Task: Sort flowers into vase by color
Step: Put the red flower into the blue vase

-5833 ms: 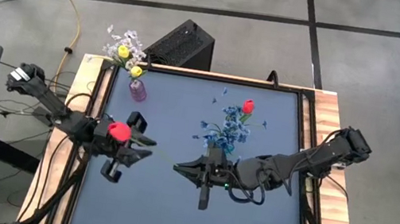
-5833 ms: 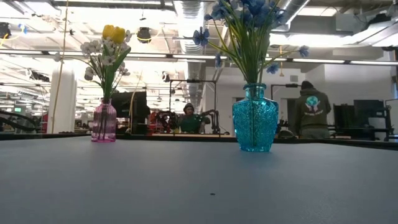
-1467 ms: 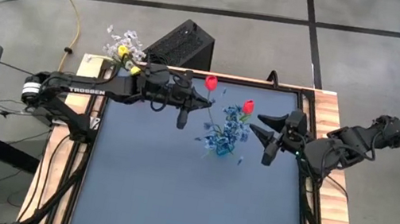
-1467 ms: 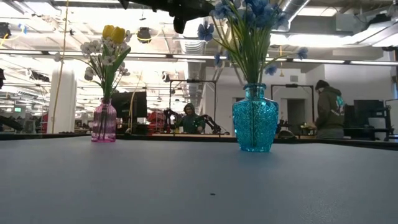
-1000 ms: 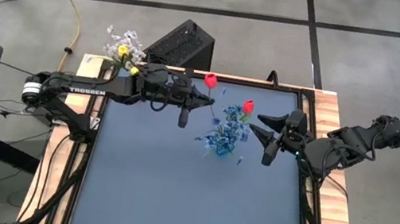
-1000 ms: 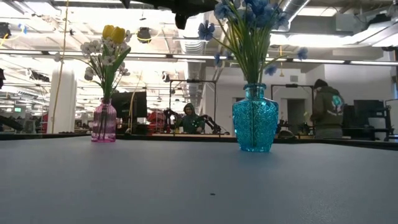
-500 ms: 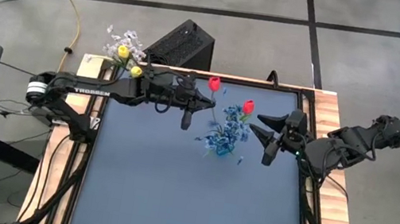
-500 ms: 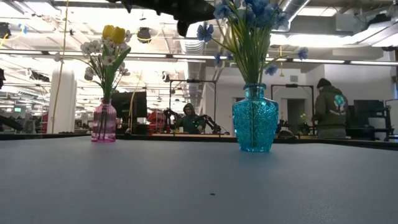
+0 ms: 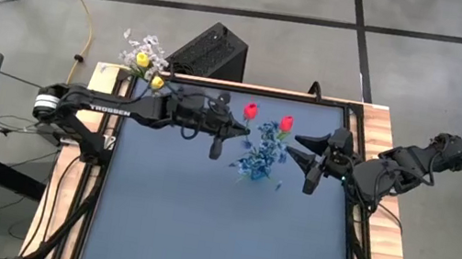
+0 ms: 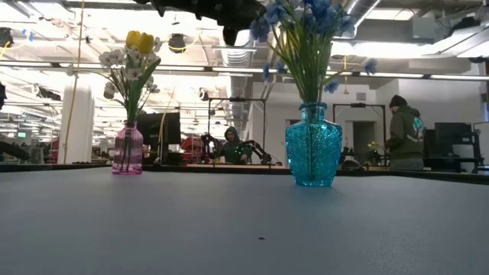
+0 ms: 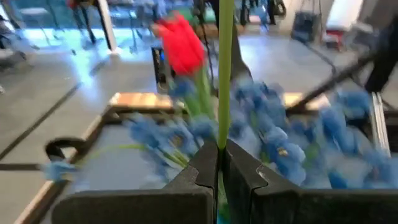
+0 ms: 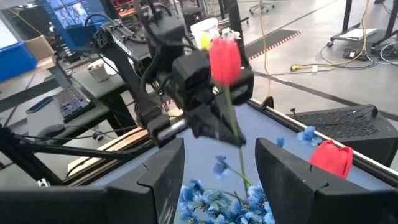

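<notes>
The red tulip bud on a thin green stem (image 9: 251, 110) sits near the top middle of the high view, clenched in our left tool (image 9: 233, 129), just left of the blue glass vase (image 10: 313, 156) full of blue flowers (image 9: 258, 157). A second red tulip (image 9: 286, 122) stands in that vase. Our right tool (image 9: 302, 155) hangs released, right of the vase. A pink glass vase (image 10: 127, 150) stands at the desk's (image 9: 215, 229) upper left.

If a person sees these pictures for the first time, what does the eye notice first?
First, the red tulip held by its stem in the shut left end effector, raised beside the blue vase of blue flowers at mid-table. A second red tulip already stands there. The pink vase with yellow and white flowers stands at the far-left corner.
</notes>
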